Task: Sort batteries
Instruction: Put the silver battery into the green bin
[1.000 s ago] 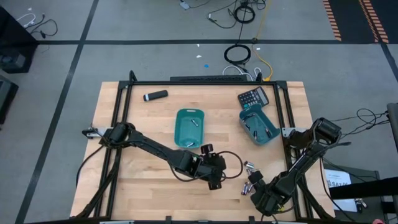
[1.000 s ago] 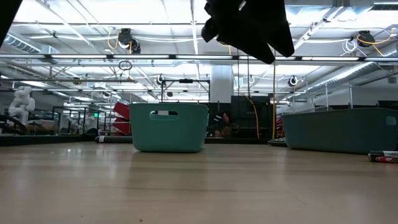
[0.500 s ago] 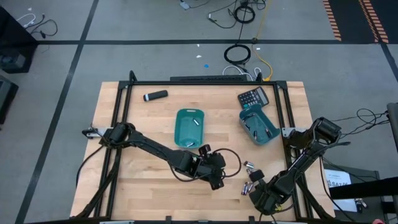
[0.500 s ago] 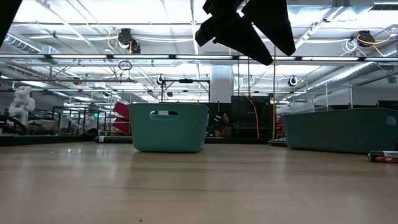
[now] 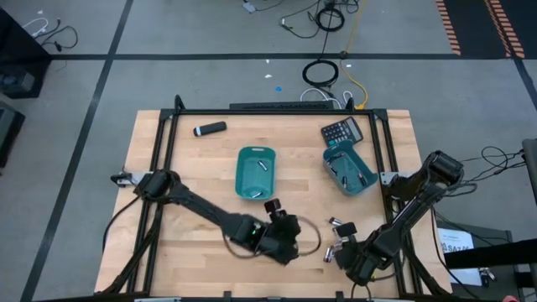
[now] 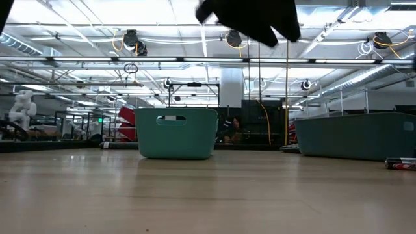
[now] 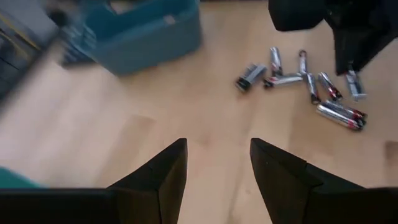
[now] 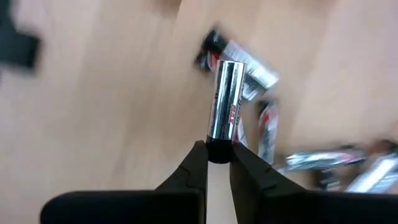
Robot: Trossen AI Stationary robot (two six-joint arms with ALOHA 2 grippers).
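Several small silvery and dark batteries (image 5: 335,226) lie loose on the wood near the table's near right part, also seen in the left wrist view as a pile of batteries (image 7: 308,78). My right gripper (image 8: 217,163) is over that pile, shut on one silvery battery (image 8: 225,99); from above, my right gripper (image 5: 342,250) shows at the pile's near side. My left gripper (image 7: 217,163) hovers open over bare wood to the left of the pile; from above, my left gripper (image 5: 281,237) is near the middle. My right gripper pinches the silvery battery by its dark end (image 8: 219,148) between the two fingertips. The battery runs on in line with the fingers, beyond their tips. It is lifted clear of the table, with the other batteries (image 8: 264,127) blurred below it.
Two teal bins hold a few batteries: one bin (image 5: 256,172) mid-table, one bin (image 5: 348,168) farther right and turned askew. A dark calculator (image 5: 341,131) lies beyond the right bin. A black cylinder with a white tip (image 5: 210,128) rests at far left. Bare wood spreads to the left.
My left gripper has risen a little and turned. My right gripper has shifted slightly toward the far edge, over the battery pile. In the low view the dark arm has risen toward the picture's top.
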